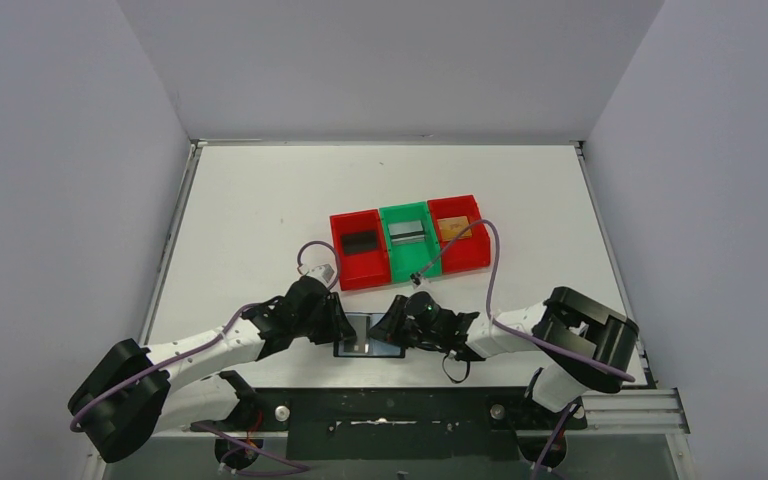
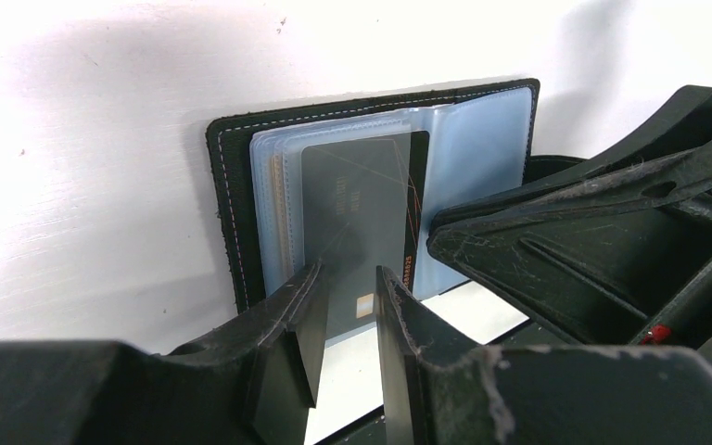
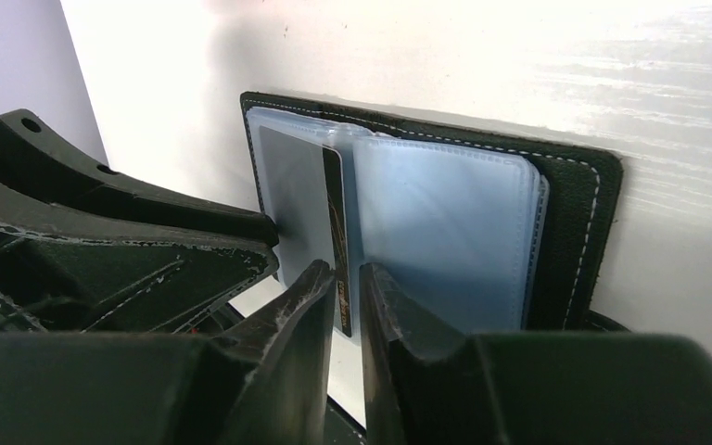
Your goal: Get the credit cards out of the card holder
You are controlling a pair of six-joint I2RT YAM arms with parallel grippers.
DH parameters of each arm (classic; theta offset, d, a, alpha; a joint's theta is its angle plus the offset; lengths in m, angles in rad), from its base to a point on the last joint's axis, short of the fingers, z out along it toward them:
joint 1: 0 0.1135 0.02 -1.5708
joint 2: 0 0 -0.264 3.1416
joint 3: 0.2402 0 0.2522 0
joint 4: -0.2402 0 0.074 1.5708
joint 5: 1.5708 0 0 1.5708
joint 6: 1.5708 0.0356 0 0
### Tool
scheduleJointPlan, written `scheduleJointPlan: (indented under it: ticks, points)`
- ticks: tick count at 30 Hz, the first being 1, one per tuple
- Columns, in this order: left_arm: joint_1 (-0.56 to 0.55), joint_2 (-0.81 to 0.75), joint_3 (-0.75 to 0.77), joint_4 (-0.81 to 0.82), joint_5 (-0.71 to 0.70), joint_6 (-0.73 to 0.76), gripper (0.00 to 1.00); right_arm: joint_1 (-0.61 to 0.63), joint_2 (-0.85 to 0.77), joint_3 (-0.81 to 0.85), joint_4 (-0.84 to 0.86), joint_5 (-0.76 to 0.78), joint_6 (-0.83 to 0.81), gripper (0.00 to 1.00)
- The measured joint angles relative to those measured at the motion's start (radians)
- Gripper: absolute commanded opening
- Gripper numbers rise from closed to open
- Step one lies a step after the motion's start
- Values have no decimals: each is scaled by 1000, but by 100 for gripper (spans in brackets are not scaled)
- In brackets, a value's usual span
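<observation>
Left wrist: your left fingers (image 2: 308, 324) stand parted, holding nothing, over a dark card (image 2: 357, 199) sleeved in the holder (image 2: 225, 204), open on the counter (image 2: 83, 185). Whether the right fingers (image 3: 301, 315) pinch its edge is unclear; pin the holder, then draw straight along the sleeve.

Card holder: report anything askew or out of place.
One dark card sits in its clear sleeve, only a narrow strip along its edge uncovered, in the open card holder. Its near end reaches between the fingers of the left gripper. Nothing looks odd.
</observation>
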Motion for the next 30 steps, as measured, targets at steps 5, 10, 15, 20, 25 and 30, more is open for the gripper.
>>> scheduleJointPlan:
  ticks: [5,10,15,20,25,30]
  points:
    - [0,0,0,1,0,0,26,0,29,4,23,-13,1,26]
    - [-2,1,-3,6,0,-2,25,-5,69,17,72,-40,0,15]
    - [-2,0,-11,24,0,-13,25,-6,75,17,71,-44,-3,3]
    - [-6,-3,-13,24,-8,-19,25,-6,56,15,54,-33,-1,0]
    - [-6,-3,-13,23,-18,-19,25,-6,10,-7,44,-26,0,0]
    - [-6,-2,-15,24,-20,-21,25,-6,-8,-16,25,-16,8,0]
